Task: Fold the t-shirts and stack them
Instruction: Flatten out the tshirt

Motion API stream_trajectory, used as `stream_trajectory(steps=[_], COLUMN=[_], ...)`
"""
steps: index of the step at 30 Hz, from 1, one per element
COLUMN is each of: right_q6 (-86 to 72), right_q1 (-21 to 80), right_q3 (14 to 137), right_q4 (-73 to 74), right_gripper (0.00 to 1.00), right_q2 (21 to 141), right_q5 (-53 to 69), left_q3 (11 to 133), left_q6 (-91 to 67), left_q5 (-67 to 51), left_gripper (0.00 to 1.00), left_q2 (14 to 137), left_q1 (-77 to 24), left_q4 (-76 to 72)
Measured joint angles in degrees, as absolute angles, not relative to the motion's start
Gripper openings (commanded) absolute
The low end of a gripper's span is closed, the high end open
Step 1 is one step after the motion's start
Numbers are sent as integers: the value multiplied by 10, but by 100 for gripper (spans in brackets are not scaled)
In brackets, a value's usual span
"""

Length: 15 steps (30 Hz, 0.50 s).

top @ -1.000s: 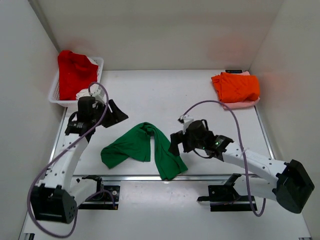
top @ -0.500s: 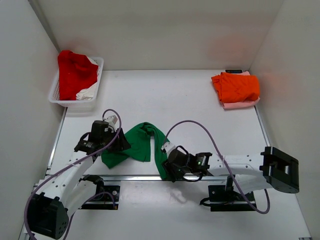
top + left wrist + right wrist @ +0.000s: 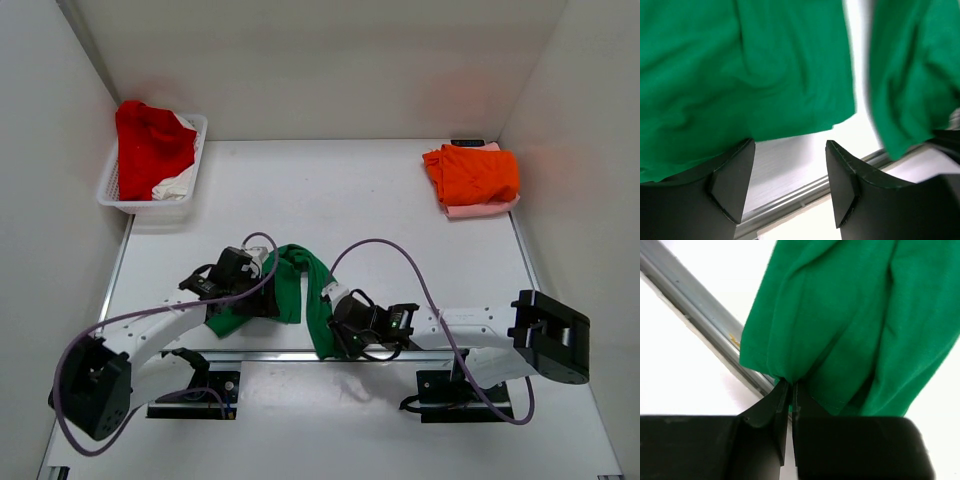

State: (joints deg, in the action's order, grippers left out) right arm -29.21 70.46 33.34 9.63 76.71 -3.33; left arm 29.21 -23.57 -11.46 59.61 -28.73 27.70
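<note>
The bright green t-shirt lies crumpled near the table's front edge, in two lobes joined at the far side. My right gripper is at the near end of the right lobe. In the right wrist view it is shut on a pinch of the green t-shirt's hem. My left gripper is low over the left lobe. In the left wrist view it is open, with bare table between the fingers and the green cloth just beyond the tips.
An orange t-shirt lies folded on a pale pink one at the back right. A white lattice basket at the back left holds a red shirt and a white one. A metal rail runs along the front edge.
My right gripper dropped to the shirt's near end and shut on its hem. My left gripper came forward and right onto the left lobe, still open.
</note>
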Motion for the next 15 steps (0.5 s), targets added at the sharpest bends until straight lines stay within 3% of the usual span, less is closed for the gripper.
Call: stream_trajectory(steps=[15], right_q6=[-292], right_q1=[685], right_q3=[326], right_q4=[95], right_gripper=[0], right_q2=[758], right_q5=[-23], left_q3=[293], left_q6=[-345], left_q5=[-110], left_gripper=[67], left_q2=[679], left_q1=[-370], left_q4=[227])
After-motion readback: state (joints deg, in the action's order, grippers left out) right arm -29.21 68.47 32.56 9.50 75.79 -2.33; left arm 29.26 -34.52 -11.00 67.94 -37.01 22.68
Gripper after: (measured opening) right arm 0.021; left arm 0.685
